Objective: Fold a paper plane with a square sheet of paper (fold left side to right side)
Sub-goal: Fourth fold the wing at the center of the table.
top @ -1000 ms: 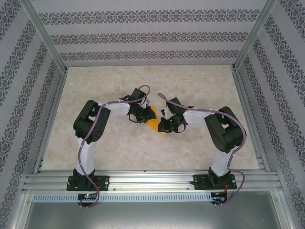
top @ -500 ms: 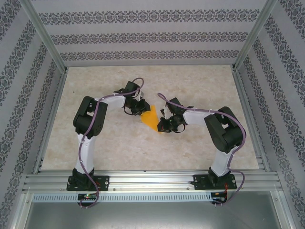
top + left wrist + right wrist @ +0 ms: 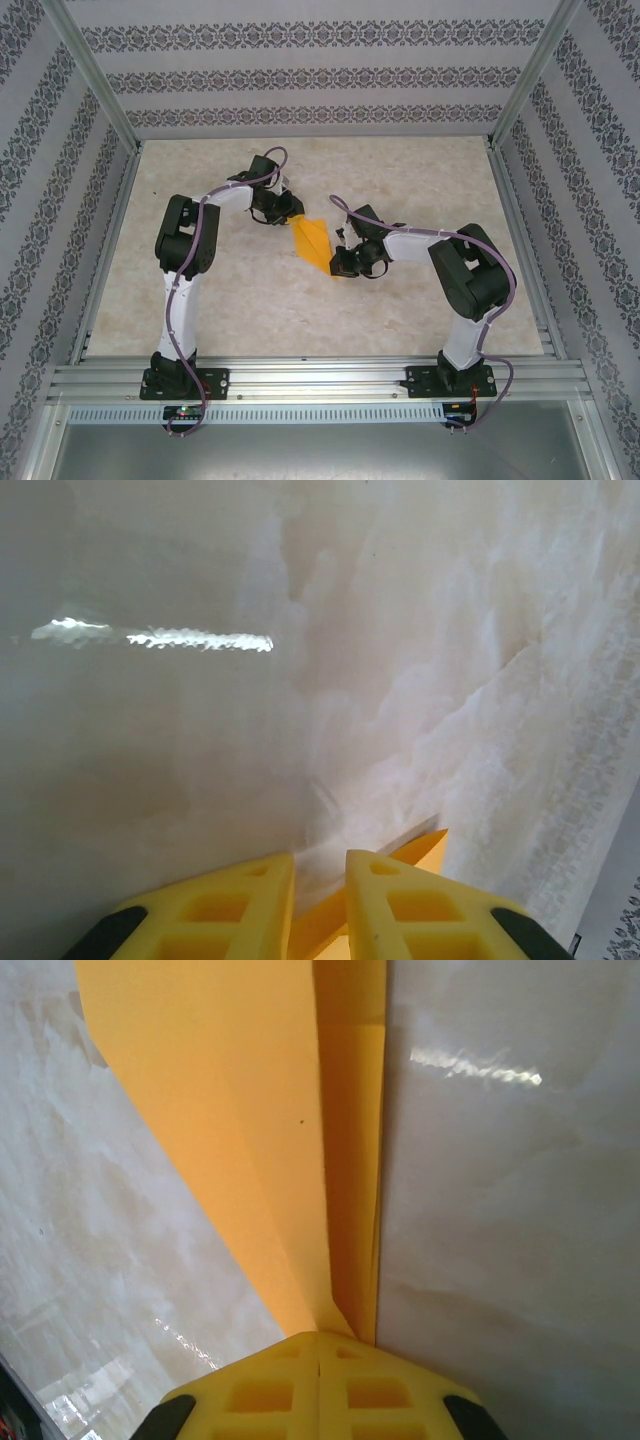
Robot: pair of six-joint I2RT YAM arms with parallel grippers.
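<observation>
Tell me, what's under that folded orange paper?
Only the pale marbled table shows around the folded bright orange paper; the spot directly beneath is covered. The right gripper pinches its near tip.

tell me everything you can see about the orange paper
The orange paper is thin, plain and bright orange, with no print. It is folded into a narrow, layered shape with a long crease down its length. It lies diagonally on the pale marbled table between the two arms. It tapers toward the right gripper, which is shut on its narrow end. Its wider far end shows between the slightly parted fingers of the left gripper; whether that one grips it I cannot tell.
</observation>
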